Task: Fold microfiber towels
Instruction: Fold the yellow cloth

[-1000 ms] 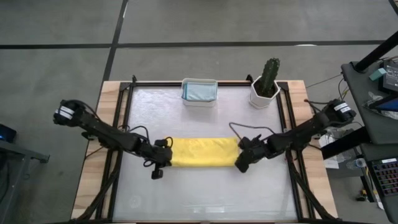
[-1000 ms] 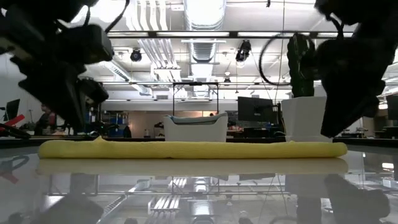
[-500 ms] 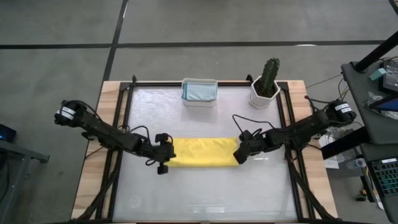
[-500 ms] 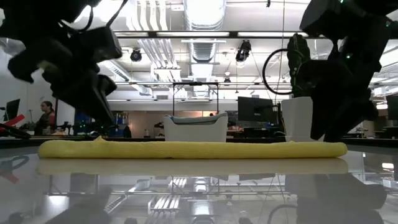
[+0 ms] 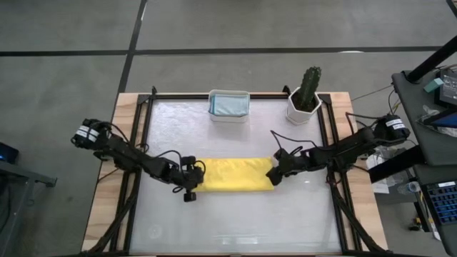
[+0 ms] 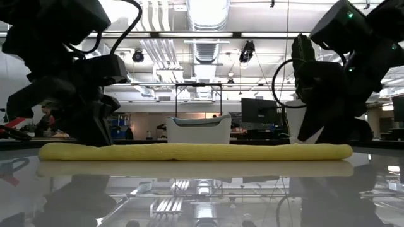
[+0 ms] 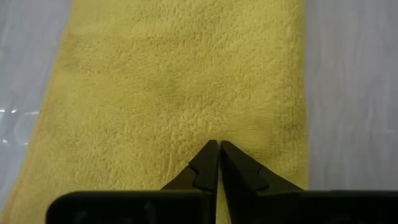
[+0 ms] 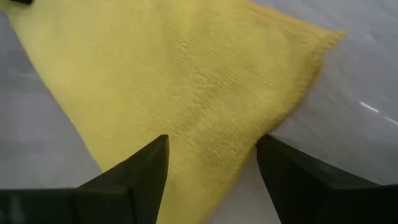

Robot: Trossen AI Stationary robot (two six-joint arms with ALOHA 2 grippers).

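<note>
**Yellow towel folded to a strip, both grippers at its ends**

High view: yellow towel lies mid-table as a flat, long folded strip on the glossy white table. Left gripper sits at the strip's left end, right gripper at its right end. White tub holding a pale blue towel and a potted cactus stand along the far edge.

Low view: the strip reads as a thick, soft roll lying flat, mirrored in the tabletop; dark arms hang over both ends.

Left wrist view: fingers pressed together, tips resting on the fuzzy pile, nothing pinched.

Right wrist view: fingers spread wide, straddling the towel's corner, holding nothing.
</note>
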